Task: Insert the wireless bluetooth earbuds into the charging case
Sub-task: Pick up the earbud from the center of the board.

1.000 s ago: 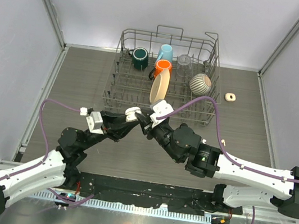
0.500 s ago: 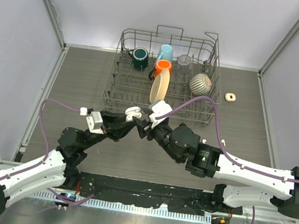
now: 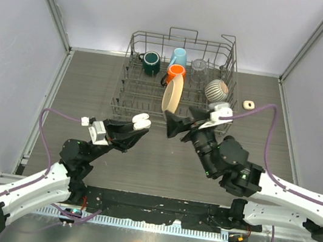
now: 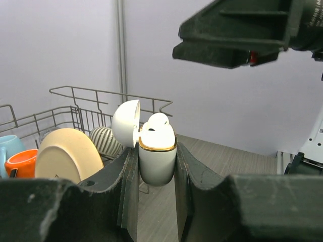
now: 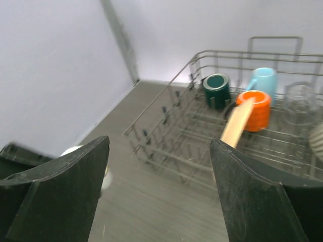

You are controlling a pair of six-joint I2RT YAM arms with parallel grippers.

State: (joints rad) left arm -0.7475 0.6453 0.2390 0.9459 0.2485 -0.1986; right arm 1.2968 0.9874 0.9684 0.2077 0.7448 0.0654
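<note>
The charging case point(image 4: 157, 157) sits clamped in the left gripper point(image 4: 157, 174), whose fingers press on the two broad sides of the lower shell, below the gold rim, and hold it up off the table point(image 3: 93, 85) in front of the dish rack point(image 3: 232, 64). In the left wrist view the case stands upright: long axis vertical, mouth up, with the lid point(image 4: 125, 123) swung back on its hinge to the left of that view. One earbud point(image 4: 158, 122) shows its rounded white head above the rim, so its stem presumably points down into the well, though that part is hidden; I cannot make out any other earbud. The right gripper point(image 5: 159, 147) hangs just beside and above the case with its jaws spread wide and nothing between them. Judging by the glossy, curved shell, the case is light, rigid and slippery, best pinched where it is now, clear of hinge and lid. An earbud looks lighter and slicker yet, easily flicked away, so it wants a gentle fingertip pinch on the head, stem aimed straight down the case's axis.
</note>
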